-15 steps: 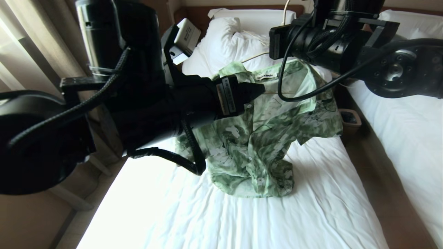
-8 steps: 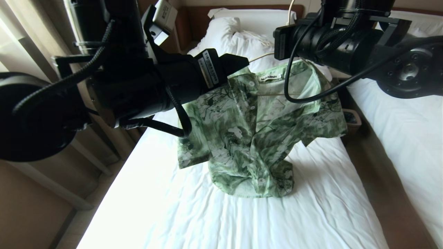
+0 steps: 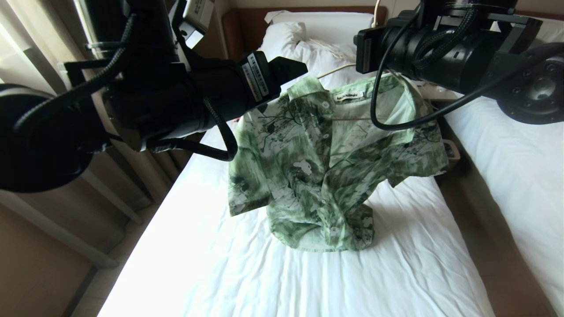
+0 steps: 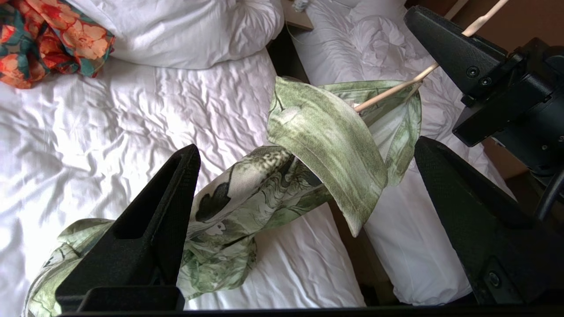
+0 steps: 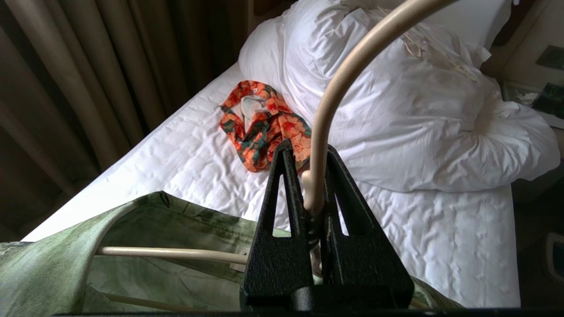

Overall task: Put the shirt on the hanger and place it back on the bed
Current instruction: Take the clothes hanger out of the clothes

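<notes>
The green flower-print shirt (image 3: 317,167) hangs by its shoulders on the cream hanger (image 3: 352,118), and its hem rests bunched on the bed (image 3: 396,264). My right gripper (image 5: 307,149) is shut on the neck of the hanger (image 5: 339,83), just below the curved hook, and holds it above the bed. My left gripper (image 4: 307,147) is open, with its jaws wide apart. It hovers beside the shirt's collar (image 4: 326,141) and grips nothing. In the head view the left gripper (image 3: 299,70) is just left of the collar.
An orange-and-green garment (image 5: 264,123) lies near the white duvet and pillow (image 3: 308,44) at the head of the bed. A second white bed (image 3: 520,167) is on the right, across a narrow gap with a small bin (image 3: 451,149). Curtains (image 3: 35,44) hang on the left.
My left gripper has drawn away from the shirt's collar, up and to the left, and stands wider open. The shirt's left shoulder and sleeve now hang free. The right arm rose slightly with the hanger.
</notes>
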Robot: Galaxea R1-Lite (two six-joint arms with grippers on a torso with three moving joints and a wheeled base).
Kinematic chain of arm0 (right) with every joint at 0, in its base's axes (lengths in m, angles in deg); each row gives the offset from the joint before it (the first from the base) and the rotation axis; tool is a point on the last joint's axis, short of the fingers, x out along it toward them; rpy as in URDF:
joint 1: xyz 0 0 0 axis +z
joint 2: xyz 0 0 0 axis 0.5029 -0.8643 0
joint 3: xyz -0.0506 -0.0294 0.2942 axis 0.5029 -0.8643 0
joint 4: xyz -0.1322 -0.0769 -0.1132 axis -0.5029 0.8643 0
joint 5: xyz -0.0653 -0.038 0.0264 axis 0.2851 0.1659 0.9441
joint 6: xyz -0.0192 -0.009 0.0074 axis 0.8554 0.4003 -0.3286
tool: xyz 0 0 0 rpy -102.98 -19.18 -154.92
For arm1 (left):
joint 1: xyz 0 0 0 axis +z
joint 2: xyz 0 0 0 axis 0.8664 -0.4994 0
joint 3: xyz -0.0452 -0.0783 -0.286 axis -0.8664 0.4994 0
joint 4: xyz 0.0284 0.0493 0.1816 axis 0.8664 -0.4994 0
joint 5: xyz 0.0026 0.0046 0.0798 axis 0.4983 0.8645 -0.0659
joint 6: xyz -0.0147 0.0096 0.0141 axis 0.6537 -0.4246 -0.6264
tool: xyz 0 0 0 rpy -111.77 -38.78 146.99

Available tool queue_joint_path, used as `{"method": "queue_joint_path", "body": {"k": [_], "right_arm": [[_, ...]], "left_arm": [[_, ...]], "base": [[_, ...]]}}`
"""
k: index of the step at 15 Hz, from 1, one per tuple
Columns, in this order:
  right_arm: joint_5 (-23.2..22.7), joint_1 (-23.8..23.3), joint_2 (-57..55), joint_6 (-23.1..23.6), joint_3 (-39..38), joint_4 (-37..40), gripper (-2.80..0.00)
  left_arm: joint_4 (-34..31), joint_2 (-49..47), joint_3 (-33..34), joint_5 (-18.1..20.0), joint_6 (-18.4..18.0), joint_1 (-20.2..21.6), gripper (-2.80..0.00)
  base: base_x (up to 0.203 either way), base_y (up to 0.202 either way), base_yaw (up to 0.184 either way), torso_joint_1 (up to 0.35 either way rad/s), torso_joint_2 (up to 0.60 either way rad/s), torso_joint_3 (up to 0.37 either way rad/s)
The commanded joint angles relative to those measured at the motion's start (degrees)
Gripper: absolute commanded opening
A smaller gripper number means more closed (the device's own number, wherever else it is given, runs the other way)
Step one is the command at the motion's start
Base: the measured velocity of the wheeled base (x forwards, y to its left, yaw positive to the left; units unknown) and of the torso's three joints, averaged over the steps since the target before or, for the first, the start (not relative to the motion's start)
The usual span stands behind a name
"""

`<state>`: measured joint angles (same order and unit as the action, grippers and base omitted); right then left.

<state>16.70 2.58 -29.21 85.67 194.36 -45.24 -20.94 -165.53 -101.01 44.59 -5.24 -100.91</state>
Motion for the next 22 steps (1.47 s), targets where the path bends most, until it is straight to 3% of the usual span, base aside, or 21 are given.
{"method": "queue_joint_path", "body": {"k": [1,11,18,19,22], "right_arm": [[0.1,0.1,0.2,0.2,-0.3,-0.2,-2.80],[0.1,0.3,-0.1,0.3,-0.2,-0.4,-2.80],[0.1,0.6,-0.1,0.3,-0.3,-0.4,-2.80],[0.1,0.7,-0.1,0.3,-0.3,-0.4,-2.80],[0.1,0.7,-0.1,0.3,-0.3,-0.4,-2.80]], "left_arm": [[0.1,0.2,-0.3,0.0,0.1,-0.4,0.00],[-0.1,-0.5,-1.1,2.7,0.5,-4.0,0.00],[0.2,-1.6,-1.2,2.7,0.4,-5.1,0.00],[0.1,-1.5,-1.2,2.7,0.3,-5.1,-2.80],[0.2,-1.5,-1.2,2.7,0.3,-5.1,-2.80]], "base": [[0.000,0.000,0.000,0.000,0.00,0.000],[0.000,0.000,0.000,0.000,0.00,0.000],[0.000,0.000,0.000,0.000,0.00,0.000],[0.000,0.000,0.000,0.000,0.00,0.000],[0.000,0.000,0.000,0.000,0.00,0.000]]}}
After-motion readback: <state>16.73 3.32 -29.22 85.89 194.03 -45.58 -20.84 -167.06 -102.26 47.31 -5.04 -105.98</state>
